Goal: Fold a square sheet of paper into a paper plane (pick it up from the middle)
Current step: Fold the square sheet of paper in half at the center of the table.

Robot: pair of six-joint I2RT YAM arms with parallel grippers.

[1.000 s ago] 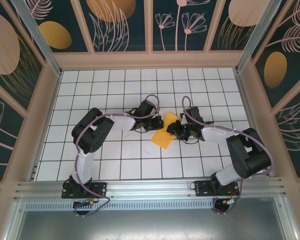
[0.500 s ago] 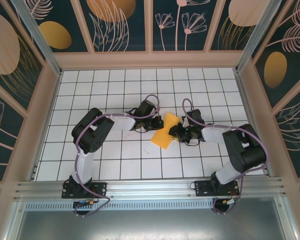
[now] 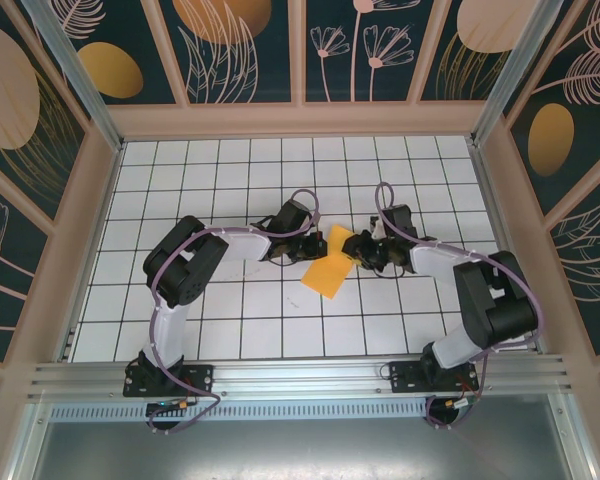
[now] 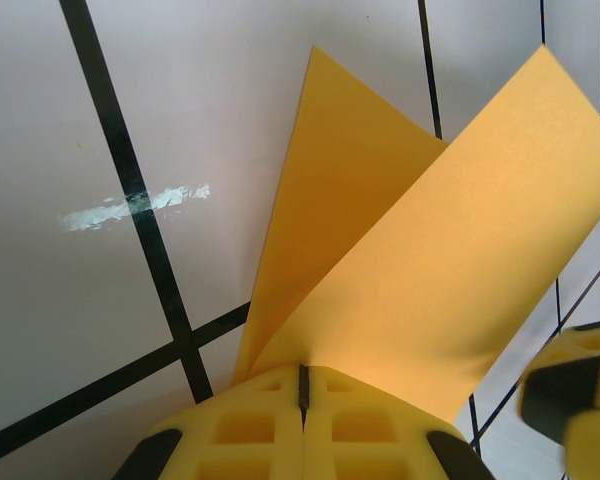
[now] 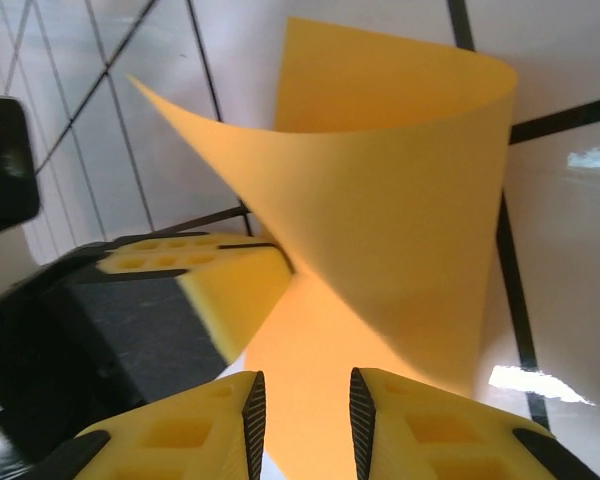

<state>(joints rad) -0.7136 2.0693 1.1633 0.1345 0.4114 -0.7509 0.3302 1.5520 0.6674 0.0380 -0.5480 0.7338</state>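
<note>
The square sheet of paper [image 3: 328, 272] is orange-yellow and lies bent near the middle of the gridded table. Its upper part is lifted into a curl. My left gripper [image 3: 308, 248] is shut on the sheet's left edge. In the left wrist view the closed jaws [image 4: 302, 380] pinch the paper [image 4: 430, 270], which rises in two flaps. My right gripper [image 3: 363, 255] stands open at the sheet's right side. Its jaws [image 5: 302, 415] are apart, with the paper [image 5: 400, 200] curling just beyond them and nothing gripped. The left fingers [image 5: 220, 290] show beside it.
The white gridded table [image 3: 230, 310] is boxed in by wooden walls [image 3: 90, 230] on three sides. A metal rail [image 3: 300, 375] runs along the near edge. A white scuff [image 4: 135, 207] marks one grid line.
The right gripper has moved a little toward the far right, along the sheet's right side. The left gripper has stayed shut on the paper, and the sheet has hardly shifted.
</note>
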